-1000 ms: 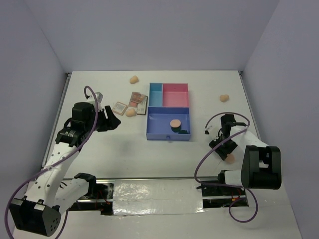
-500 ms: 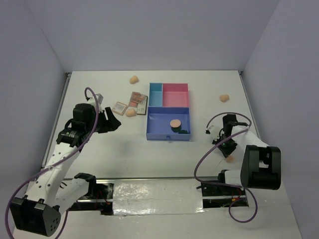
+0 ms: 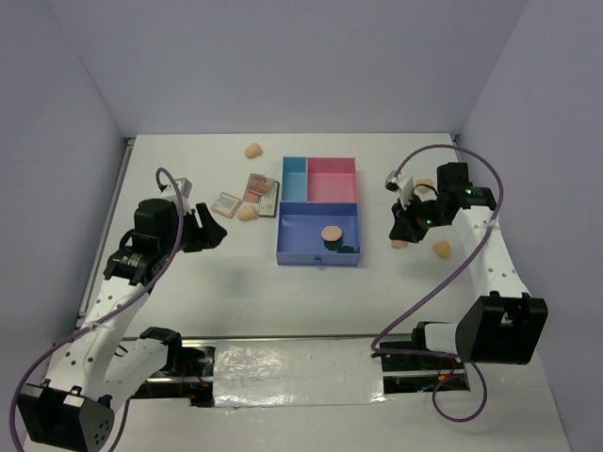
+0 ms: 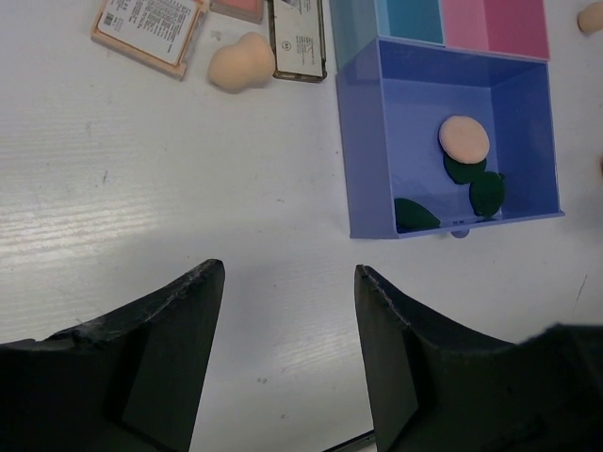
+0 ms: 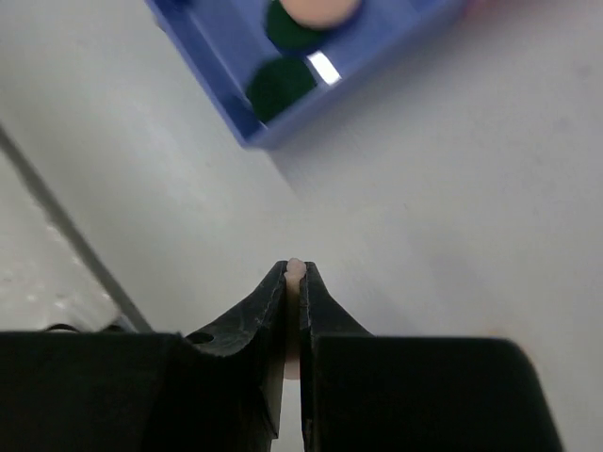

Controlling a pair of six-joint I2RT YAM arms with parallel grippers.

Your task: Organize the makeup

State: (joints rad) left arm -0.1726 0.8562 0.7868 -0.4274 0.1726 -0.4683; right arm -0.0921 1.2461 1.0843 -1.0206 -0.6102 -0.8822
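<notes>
Count, from above: 4 palettes, all just left of the tray [image 3: 319, 260].
- tan palette [image 3: 226, 203]
- pink palette [image 3: 256, 185]
- brownish palette, just beyond the pink one
- dark-rimmed palette [image 3: 269, 199], right up against the tray's left wall

Sponges, peach and egg-shaped: 3 I can be sure of.
- far sponge [image 3: 252, 150], upper left of centre
- near sponge [image 3: 247, 213], just beside the dark-rimmed palette
- edge sponge [image 4: 591, 17], right of the pink compartment, cut off by the left wrist frame

There is also 1 loose peach piece [image 3: 441, 249] on the table at centre right. I can't tell its shape.

The tray has 3 compartments: teal, pink and a large lilac one. The lilac one holds 1 puff [image 4: 464, 138], flat, round and peach. It also holds 3 discs [image 4: 487, 193], dark green. The puff overlaps one disc, one sits beside it, and one is against the near wall.

Right gripper [image 5: 293, 282]: fingers pinched on a thin peach bit [image 5: 295, 266] with only its edge showing. It sits just right of the tray's lower right corner.

Left gripper [image 4: 287, 358]: fingers spread wide, holding nothing. It is mid-left in the overhead view, well left of the tray.
</notes>
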